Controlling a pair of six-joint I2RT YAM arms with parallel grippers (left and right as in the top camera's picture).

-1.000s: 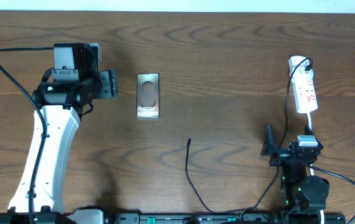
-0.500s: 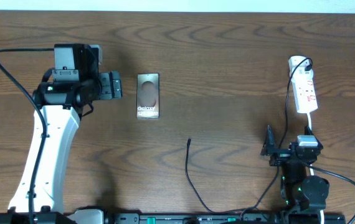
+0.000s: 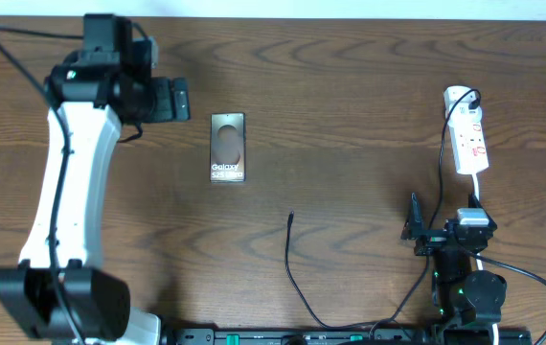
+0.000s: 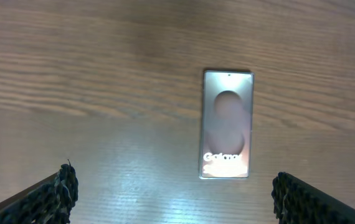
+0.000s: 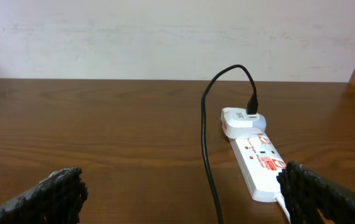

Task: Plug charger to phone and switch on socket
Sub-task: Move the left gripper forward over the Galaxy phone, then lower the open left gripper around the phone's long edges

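The small flat phone, with its brownish "Galaxy" screen and silvery edge, lies on the brown wooden table with its long axis running 12 to 6 o'clock. The left gripper hangs near it, with the phone at about 4 o'clock from it. In the left wrist view the phone sits toward 1 o'clock of the widely spread jaws, with nothing between them. The small plug tip of the thin black charger cable lies loose at 5 o'clock from the phone, apart from it. The right gripper, jaws also spread, sits nearer the narrow white power strip, which is at 1 o'clock from it. The left arm looks better placed for the phone, and the tip lies between both arms.
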